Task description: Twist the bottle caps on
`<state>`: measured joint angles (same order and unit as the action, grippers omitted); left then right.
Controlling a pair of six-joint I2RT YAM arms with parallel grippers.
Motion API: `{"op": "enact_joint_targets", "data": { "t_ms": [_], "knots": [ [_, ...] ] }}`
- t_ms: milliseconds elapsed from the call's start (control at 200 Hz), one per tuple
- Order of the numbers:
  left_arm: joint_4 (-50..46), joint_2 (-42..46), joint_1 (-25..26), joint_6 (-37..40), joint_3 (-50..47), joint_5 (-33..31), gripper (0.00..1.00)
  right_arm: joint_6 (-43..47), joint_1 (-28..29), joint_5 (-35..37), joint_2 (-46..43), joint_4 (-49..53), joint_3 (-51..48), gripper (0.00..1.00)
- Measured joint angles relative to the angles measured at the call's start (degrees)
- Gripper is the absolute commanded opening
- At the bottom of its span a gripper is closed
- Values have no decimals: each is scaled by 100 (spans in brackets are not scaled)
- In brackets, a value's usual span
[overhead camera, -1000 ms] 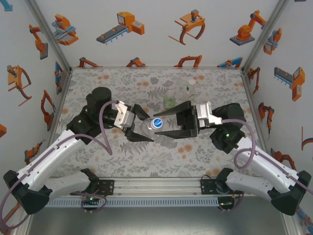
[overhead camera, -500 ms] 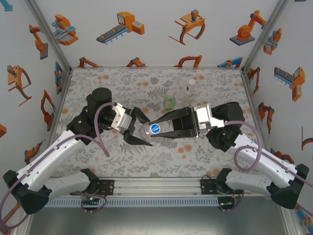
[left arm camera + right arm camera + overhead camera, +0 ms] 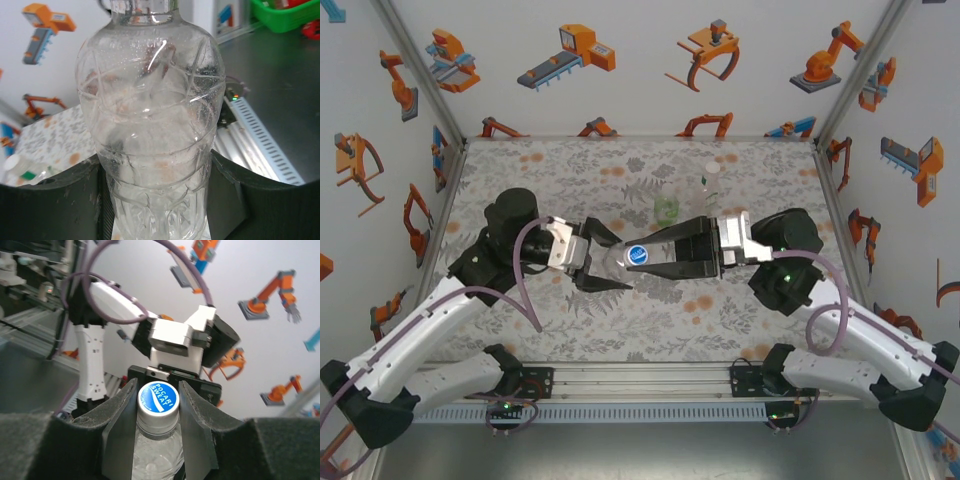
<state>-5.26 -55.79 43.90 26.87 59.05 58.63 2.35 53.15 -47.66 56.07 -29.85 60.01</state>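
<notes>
Views in order. Top: left pincer (image 3: pixel 608 262) clamped on clear bottle (image 3: pixel 612 256) mid-worktop (image 3: pixel 520 170), right pincer (image 3: pixel 638 256) clamped on its blue cap (image 3: pixel 638 253); green bottle (image 3: pixel 666 208) stood behind. Left wrist: bottle body wedged between pads (image 3: pixel 50 205). Right wrist: pads flanked cap, which looked square on neck. Risk: cross-threading if axes were misaligned; bottle could spin in grip under torque.
</notes>
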Motion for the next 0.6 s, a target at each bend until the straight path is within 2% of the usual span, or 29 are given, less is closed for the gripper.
{"op": "enact_joint_targets", "data": {
  "t_ms": [160,360,501,601],
  "knots": [
    [487,48,-7,-28,-258,-931,0,208,-2,927,-13,334,-24,0],
    [1147,-109,-11,-186,-538,-2028,0,219,0,2302,118,251,-188,0],
    [1534,-293,-17,-385,-616,-2785,0,-44,26,3442,295,-13,-282,0],
    [1646,-417,-17,-511,-621,-3327,0,-544,79,4459,503,-168,-291,0]
  ]
}}
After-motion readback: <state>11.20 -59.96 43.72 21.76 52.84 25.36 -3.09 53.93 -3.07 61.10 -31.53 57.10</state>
